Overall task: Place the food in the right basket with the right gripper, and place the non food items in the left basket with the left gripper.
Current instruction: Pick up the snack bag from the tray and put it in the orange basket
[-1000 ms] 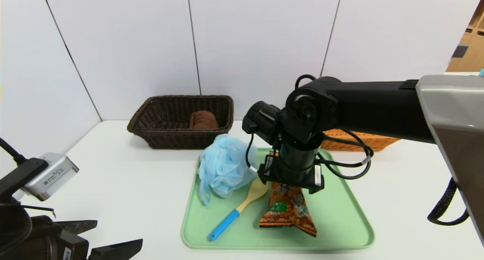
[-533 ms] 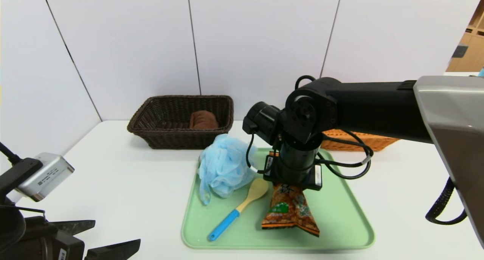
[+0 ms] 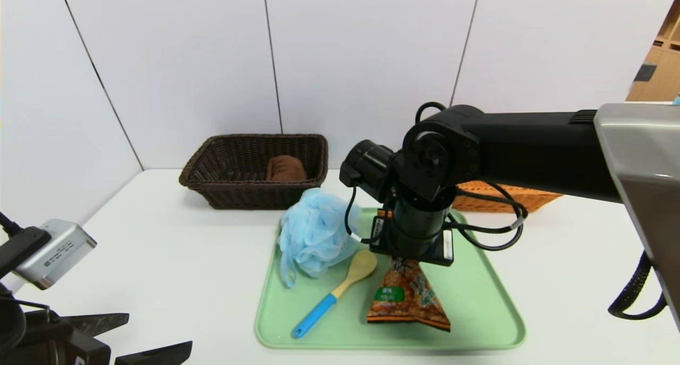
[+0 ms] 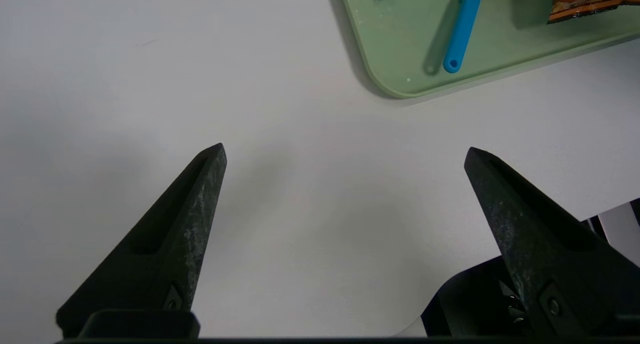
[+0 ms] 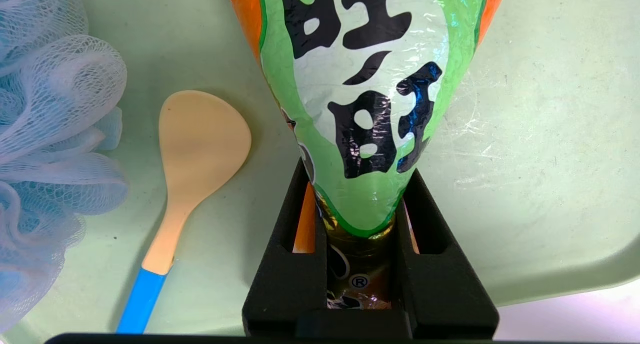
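Hanging nearest: left gripper [image 4: 345, 151], jaws spread wide over bare table [image 3: 159, 259], short of the green tray's [image 3: 489, 301] near left corner.
Right gripper [image 5: 357, 184]: pinched tight on the orange snack bag [image 3: 406, 296], over mid-tray.
On tray: spoon [image 3: 334, 293], blue pouf [image 3: 313, 232], left of the bag.
Beyond tray: dark basket [image 3: 255, 168] with brown towel [image 3: 286, 168]; orange basket [image 3: 510, 197] mostly behind the arm.
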